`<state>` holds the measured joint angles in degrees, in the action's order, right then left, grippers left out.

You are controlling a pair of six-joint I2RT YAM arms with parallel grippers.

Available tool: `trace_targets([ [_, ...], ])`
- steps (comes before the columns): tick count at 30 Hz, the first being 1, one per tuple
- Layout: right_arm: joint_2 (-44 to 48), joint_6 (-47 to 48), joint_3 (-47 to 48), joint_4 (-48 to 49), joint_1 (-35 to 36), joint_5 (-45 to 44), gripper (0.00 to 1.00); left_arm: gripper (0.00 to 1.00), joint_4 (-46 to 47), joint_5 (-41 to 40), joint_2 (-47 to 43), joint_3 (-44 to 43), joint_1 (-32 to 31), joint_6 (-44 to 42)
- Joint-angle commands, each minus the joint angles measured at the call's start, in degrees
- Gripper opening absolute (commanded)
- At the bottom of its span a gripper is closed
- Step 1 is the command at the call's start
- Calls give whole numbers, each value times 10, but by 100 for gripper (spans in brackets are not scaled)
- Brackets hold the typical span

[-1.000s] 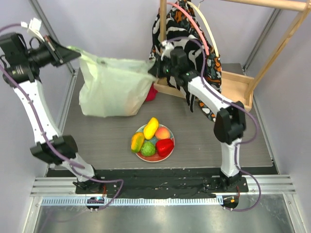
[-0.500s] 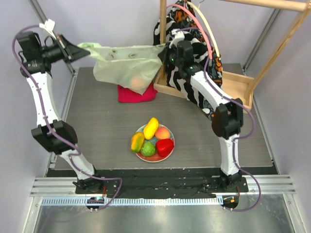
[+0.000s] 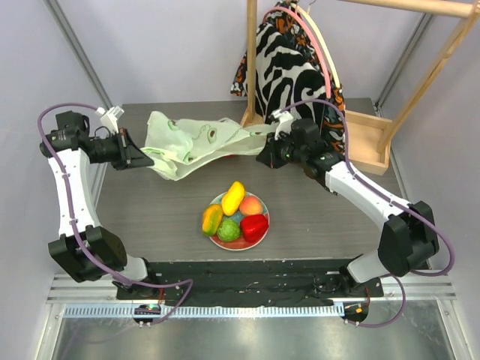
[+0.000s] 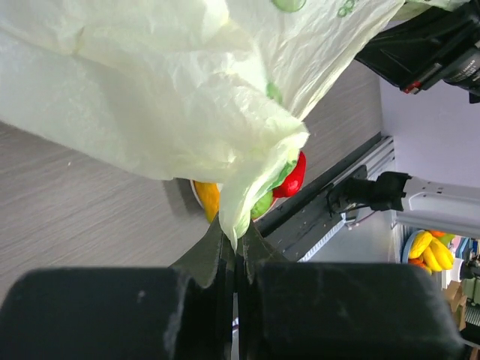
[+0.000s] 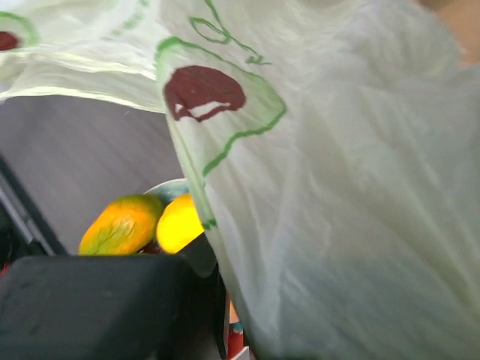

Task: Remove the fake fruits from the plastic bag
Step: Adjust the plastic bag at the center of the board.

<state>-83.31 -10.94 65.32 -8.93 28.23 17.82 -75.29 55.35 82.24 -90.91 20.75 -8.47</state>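
Observation:
The pale yellow-green plastic bag hangs slack and flattened, stretched between both grippers above the back of the table. My left gripper is shut on a twisted corner of the bag, pinched at the fingertips. My right gripper is shut on the opposite end, where the bag drapes over its fingers. The fake fruits lie on a plate in front: lemon, peach, mango, green one, red pepper. No fruit shows through the bag.
A wooden rack stands at the back right, with a black-and-white patterned bag hanging from it, close behind my right arm. Metal posts frame the table's corners.
Both arms have come down and forward, bringing the bag from high at the back to low over the table. The bag has gone flat, and the red cloth is now mostly hidden.

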Motion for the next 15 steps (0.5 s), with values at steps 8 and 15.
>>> trace_targets([
  [8, -100, 252, 211, -76, 132, 171, 20, 0, -170, 56, -48, -41, 1, -71],
  [15, -152, 330, 249, -74, 165, 136, 21, 0, -159, 76, -105, -13, 1, -44],
])
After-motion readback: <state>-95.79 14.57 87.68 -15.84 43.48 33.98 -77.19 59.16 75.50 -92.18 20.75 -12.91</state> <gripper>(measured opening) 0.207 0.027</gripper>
